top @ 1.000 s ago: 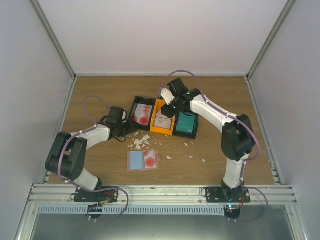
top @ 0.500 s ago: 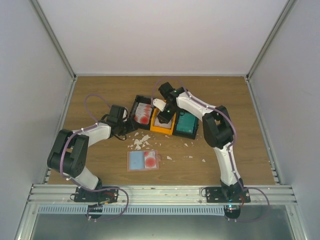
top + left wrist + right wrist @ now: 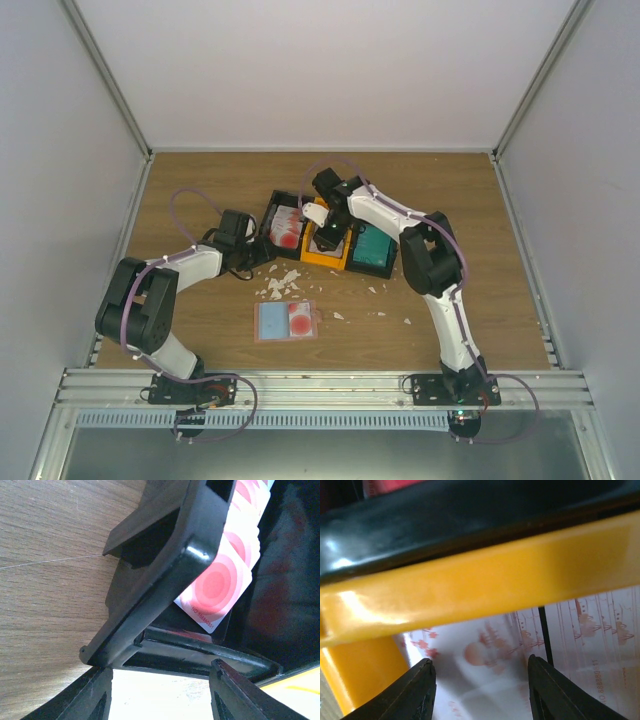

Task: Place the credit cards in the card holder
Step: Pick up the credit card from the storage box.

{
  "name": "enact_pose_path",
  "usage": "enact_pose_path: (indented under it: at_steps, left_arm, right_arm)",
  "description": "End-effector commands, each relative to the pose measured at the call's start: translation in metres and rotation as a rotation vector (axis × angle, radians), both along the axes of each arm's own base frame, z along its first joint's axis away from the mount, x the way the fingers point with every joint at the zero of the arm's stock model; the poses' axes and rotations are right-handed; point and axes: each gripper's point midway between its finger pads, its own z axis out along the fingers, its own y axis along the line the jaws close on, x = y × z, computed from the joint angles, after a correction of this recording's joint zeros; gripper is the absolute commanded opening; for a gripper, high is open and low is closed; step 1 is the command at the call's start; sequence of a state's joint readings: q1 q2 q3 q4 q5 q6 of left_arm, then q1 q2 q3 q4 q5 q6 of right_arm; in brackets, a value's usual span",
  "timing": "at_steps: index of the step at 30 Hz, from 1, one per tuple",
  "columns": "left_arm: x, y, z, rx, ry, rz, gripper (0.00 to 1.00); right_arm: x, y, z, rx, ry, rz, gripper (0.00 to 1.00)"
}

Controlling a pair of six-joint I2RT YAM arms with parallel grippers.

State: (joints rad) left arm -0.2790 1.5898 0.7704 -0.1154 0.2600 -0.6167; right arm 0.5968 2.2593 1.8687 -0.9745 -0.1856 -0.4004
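The card holder lies open on the table, showing a light blue card and a red-circle card. White credit cards with red circles lie in the tray's black compartment, and they also show in the left wrist view. White cards with pinkish print lie in the orange compartment. My left gripper is open and empty at the black compartment's near-left corner; in its wrist view it sits low against that wall. My right gripper is open and empty just above the pinkish cards, which lie between its fingers.
The tray's third compartment holds teal cards. White scraps lie scattered between the tray and the card holder, with a few more to the right. The orange wall stands right in front of my right fingers.
My right arm has brought its gripper down into the orange compartment. My left arm has barely moved.
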Motion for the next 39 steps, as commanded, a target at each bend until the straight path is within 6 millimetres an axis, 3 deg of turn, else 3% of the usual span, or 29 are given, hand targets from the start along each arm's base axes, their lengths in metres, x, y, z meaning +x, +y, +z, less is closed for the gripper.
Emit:
enact_pose_path:
  at_steps: [1,7,15,23,39]
  left_arm:
    - [0.018,-0.004,0.016,-0.020,-0.076,-0.007,0.55]
    - [0.019,-0.004,0.016,-0.023,-0.076,-0.004,0.55]
    - [0.021,-0.005,0.016,-0.026,-0.079,-0.001,0.55]
    - [0.023,-0.005,0.013,-0.028,-0.073,0.000,0.55]
    - [0.026,-0.007,0.014,-0.029,-0.076,-0.002,0.55]
  right_arm:
    - [0.001,-0.008,-0.022,-0.077,0.005,0.005,0.52]
    - [-0.002,-0.008,-0.022,-0.076,0.024,0.006,0.51]
    - [-0.014,0.001,0.007,0.011,0.040,0.011,0.40]
    - [-0.024,0.003,0.019,0.047,0.059,0.017,0.32]
    - [-0.040,0.009,0.042,0.109,0.049,0.044,0.31]
